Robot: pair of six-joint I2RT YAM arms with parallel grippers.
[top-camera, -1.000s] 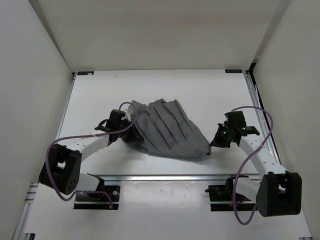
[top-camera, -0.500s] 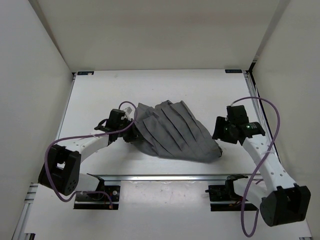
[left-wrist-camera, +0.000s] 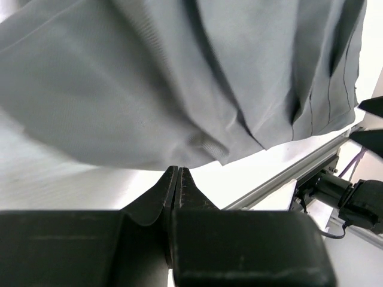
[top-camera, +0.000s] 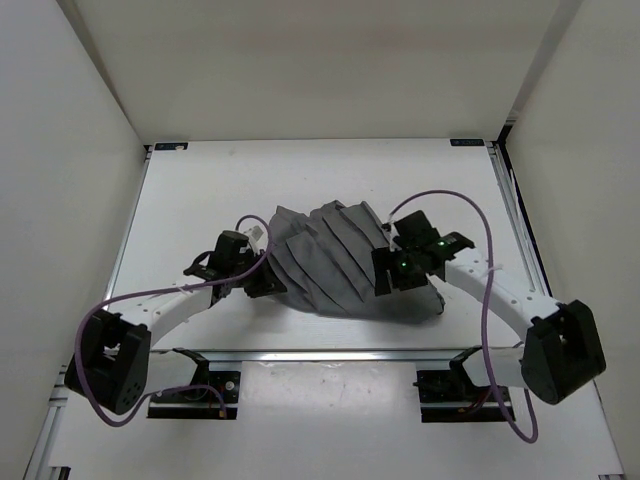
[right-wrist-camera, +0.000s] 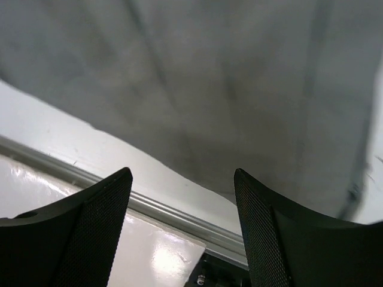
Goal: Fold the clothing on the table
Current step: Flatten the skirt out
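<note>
The clothing (top-camera: 335, 260), a grey pleated skirt, lies bunched on the white table (top-camera: 200, 190) between the two arms. My left gripper (top-camera: 266, 286) is at the skirt's left near edge. In the left wrist view its fingers (left-wrist-camera: 177, 179) are pressed together with nothing between them, and the cloth's edge (left-wrist-camera: 179, 78) lies just beyond the tips. My right gripper (top-camera: 385, 277) hovers over the skirt's right half. In the right wrist view it (right-wrist-camera: 181, 176) stands wide open and empty, above the cloth's near hem (right-wrist-camera: 227, 78).
The aluminium rail (top-camera: 330, 353) runs along the table's near edge, close to the skirt's hem, and shows in the right wrist view as the rail (right-wrist-camera: 167, 209). White walls enclose the table at the back and both sides. Purple cables loop from both arms.
My right gripper opened, let go of the skirt's right corner and swung left over the cloth. The skirt shifted slightly to the right and settled. The left gripper shifted slightly toward the near edge.
</note>
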